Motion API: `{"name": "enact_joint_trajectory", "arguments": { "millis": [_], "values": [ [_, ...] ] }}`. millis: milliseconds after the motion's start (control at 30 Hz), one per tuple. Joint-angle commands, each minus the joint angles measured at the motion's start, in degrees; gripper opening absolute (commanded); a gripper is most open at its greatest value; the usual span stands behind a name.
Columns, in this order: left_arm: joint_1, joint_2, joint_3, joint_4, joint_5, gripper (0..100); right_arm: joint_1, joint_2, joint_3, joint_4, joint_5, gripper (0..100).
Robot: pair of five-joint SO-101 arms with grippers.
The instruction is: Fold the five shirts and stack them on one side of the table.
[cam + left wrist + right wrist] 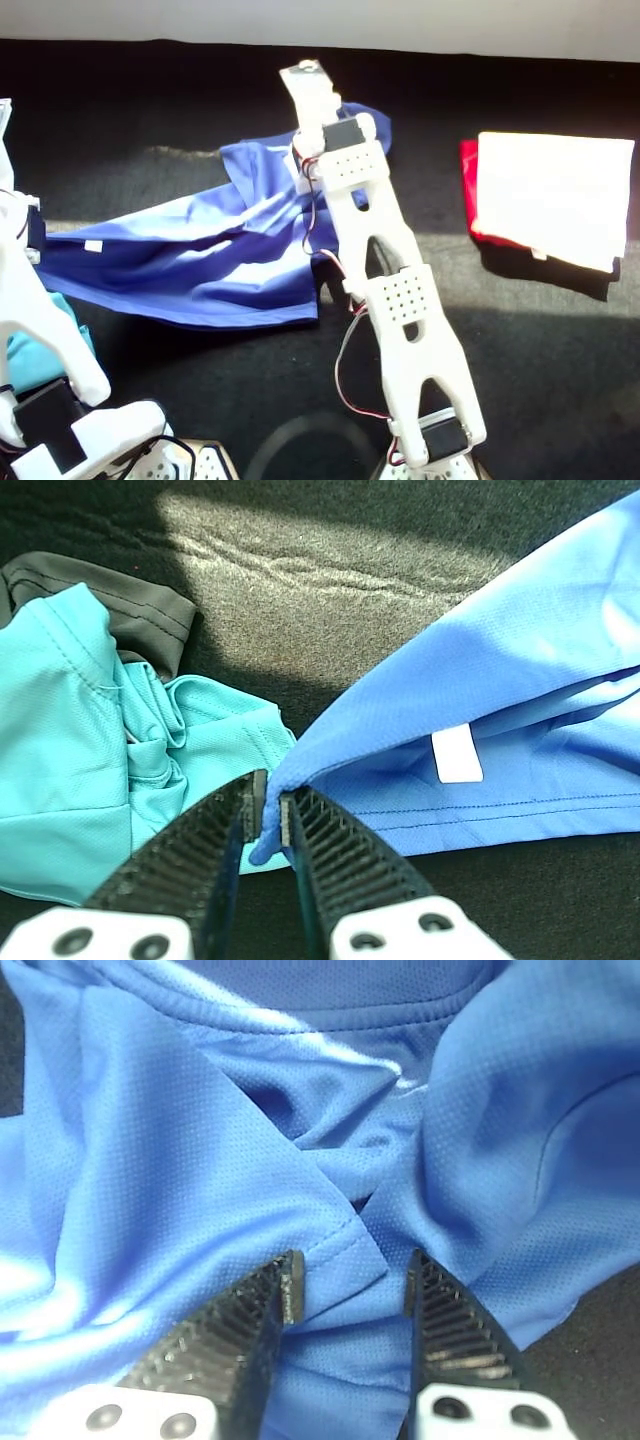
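Left pincer (272,810) pinching a corner of the blue shirt (520,670), beside the teal shirt (70,730). Right pincer (355,1280) spread over blue folds near the collar.

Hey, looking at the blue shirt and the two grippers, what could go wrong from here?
1. The left gripper pinches only a thin corner of the blue shirt, so the fabric may slip out when pulled.
2. The teal shirt lies bunched right beside that gripper and could get dragged along.
3. The right gripper is open over wrinkled, overlapping folds and might grab several layers.
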Motion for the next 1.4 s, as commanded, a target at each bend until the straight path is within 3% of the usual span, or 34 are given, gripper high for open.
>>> {"name": "enact_joint_trajectory", "arguments": {
  "millis": [0,433,600,767,1200,1367],
  "values": [
    [0.4,-0.4,-0.1,-0.8,-0.5,1,-0.8,-0.6,0.2,-1.5,-0.2,17.3],
    [0.2,-0.4,-0.1,-0.8,-0.5,1,-1.8,-0.7,4.1,-4.1,-0.2,16.8],
    [0.2,-0.4,-0.1,-0.8,-0.5,1,-1.8,-0.7,4.1,-4.2,-0.2,0.1],
    [0.2,-0.4,-0.1,-0.8,-0.5,1,-1.5,-1.6,2.9,-3.6,-0.2,0.5],
    [4.0,-0.4,-0.1,-0.4,-0.3,1,-1.1,-8.3,-12.8,10.4,-0.1,0.6],
    [4.0,-1.0,-0.8,-0.4,-0.2,1,3.1,-11.6,-16.7,11.8,0.4,0.6]
  ]
}}
